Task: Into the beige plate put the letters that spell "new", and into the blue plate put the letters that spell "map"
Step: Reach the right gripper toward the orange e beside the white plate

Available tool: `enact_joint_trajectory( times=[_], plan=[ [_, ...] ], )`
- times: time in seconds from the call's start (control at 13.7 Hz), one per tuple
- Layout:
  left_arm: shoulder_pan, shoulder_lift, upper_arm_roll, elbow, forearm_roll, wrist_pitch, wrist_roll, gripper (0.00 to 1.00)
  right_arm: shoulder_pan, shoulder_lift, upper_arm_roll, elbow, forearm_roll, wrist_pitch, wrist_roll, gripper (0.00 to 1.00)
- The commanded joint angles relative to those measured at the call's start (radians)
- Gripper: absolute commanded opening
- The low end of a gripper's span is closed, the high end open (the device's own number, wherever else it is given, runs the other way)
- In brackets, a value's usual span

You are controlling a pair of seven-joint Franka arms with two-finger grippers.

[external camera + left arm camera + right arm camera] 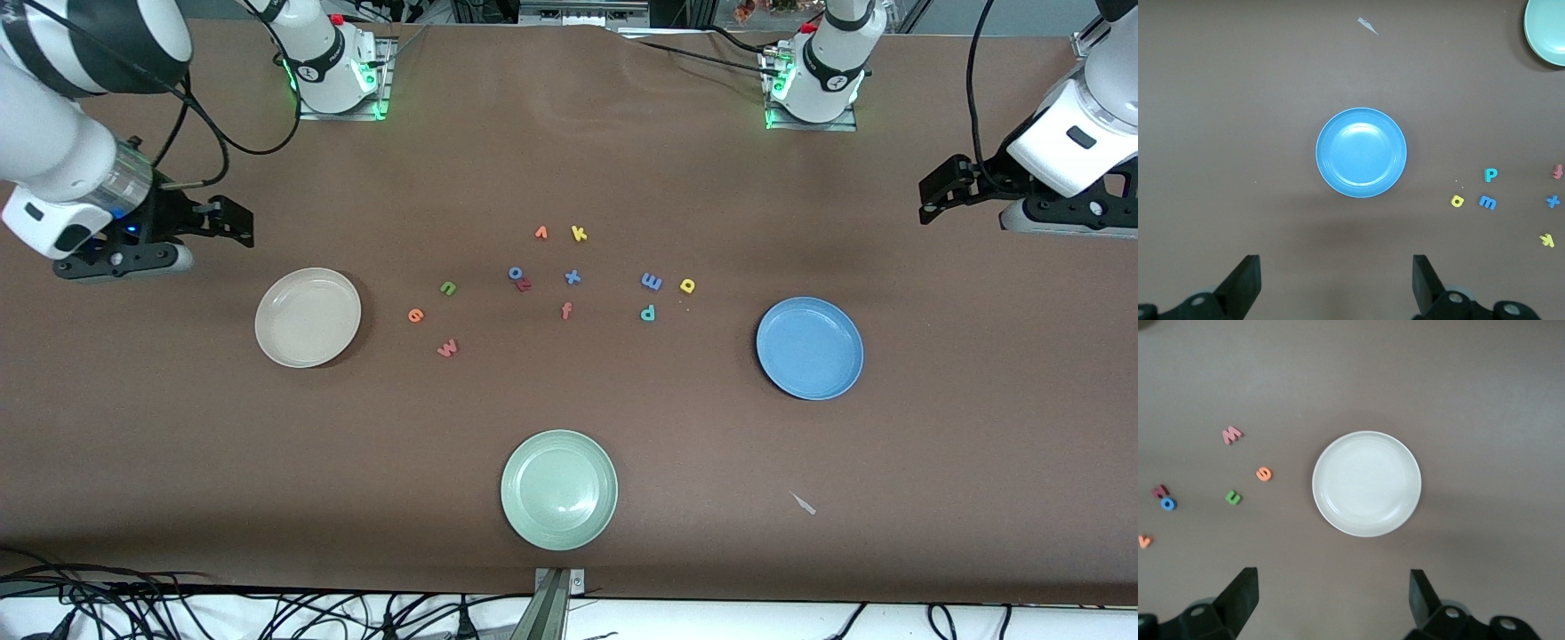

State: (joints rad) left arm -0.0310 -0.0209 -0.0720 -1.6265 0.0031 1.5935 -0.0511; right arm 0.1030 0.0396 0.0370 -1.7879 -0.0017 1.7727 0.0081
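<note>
1. Letters for "new" lie loose on the bench (569,533), just beside the beige plate (308,317) in the middle left of the frame: the green n (448,287), the orange e (415,315) and the pinkish w (448,348).
2. Letters for "map" lie right of the middle, near the blue plate (809,348): the blue m (651,281), the yellow a (686,285) and the teal p (647,313).
3. Both plates have nothing in them, so no letter is sorted yet.
4. I think each word sits by its own plate so each arm has a short trip.
5. Other letters sit in the middle, like the f (566,310), k (579,234) and x (573,276). They should stay out. The green plate (558,490) at the bottom middle is not needed.
6. The right hand (233,222) is in the upper left of the frame, over bare bench above the beige plate. Its fingers are spread wide and hold nothing.
7. The left hand (933,197) is in the upper right of the frame, over bare bench above the blue plate. It is spread wide too, with nothing in it.
8. Both arms are up high, each looking down on its own plate.
</note>
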Motion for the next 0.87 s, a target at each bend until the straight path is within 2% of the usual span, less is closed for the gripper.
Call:
enact_joint_trajectory(
  times=[0.0, 0.15, 0.36, 0.51, 0.66, 0.8],
  plan=[
    [-0.007, -0.005, 0.012, 0.008, -0.023, -0.015, 0.025, 1.0, -0.002, 0.029, 0.056, -0.05, 0.012, 0.1, 0.096, 1.0],
    [-0.007, -0.004, 0.012, 0.008, -0.022, -0.015, 0.025, 1.0, 0.006, 0.074, 0.084, -0.064, 0.012, 0.16, 0.173, 1.0],
    [-0.007, -0.004, 0.014, 0.008, -0.022, -0.015, 0.025, 1.0, 0.053, 0.137, 0.09, -0.103, 0.006, 0.273, 0.298, 1.0],
    [-0.007, -0.004, 0.014, 0.008, -0.022, -0.015, 0.025, 1.0, 0.075, 0.158, 0.09, -0.18, 0.006, 0.4, 0.338, 1.0],
    [-0.007, -0.004, 0.014, 0.008, -0.022, -0.015, 0.025, 1.0, 0.112, 0.186, 0.089, -0.292, 0.003, 0.586, 0.39, 1.0],
    [-0.001, -0.004, 0.015, 0.008, -0.026, -0.015, 0.023, 1.0, 0.133, 0.245, 0.089, -0.338, -0.004, 0.719, 0.444, 1.0]
  ],
)
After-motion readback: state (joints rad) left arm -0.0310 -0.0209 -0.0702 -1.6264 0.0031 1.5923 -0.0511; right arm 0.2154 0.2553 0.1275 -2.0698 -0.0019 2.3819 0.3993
